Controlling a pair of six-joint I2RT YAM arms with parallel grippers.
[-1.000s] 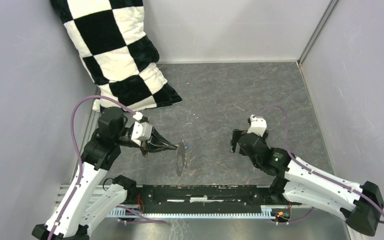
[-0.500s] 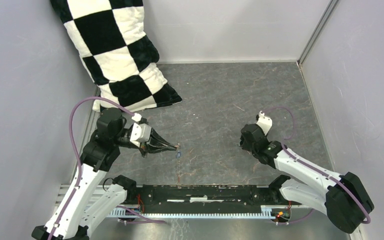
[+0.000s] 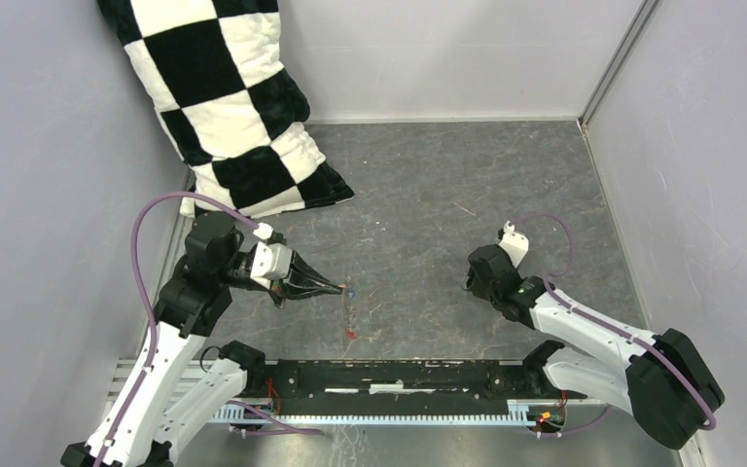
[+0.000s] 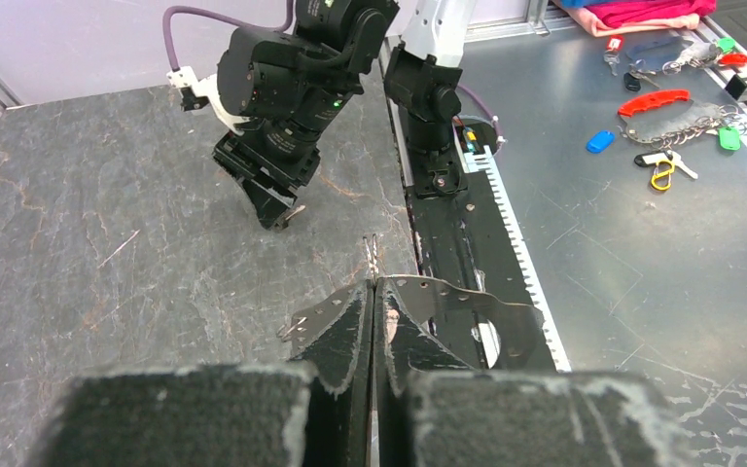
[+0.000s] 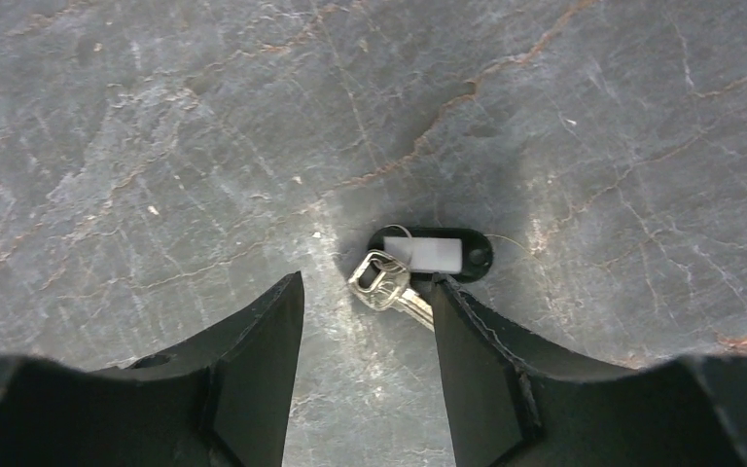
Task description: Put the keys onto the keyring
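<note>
Keyring plate is pinched edge-on in your left gripper, jaws closed tight on it, presumably to present it for threading. Your right gripper hangs over the table with jaws spread and empty, straddling the dark white-labelled key, apparently lined up to grab it.
</note>
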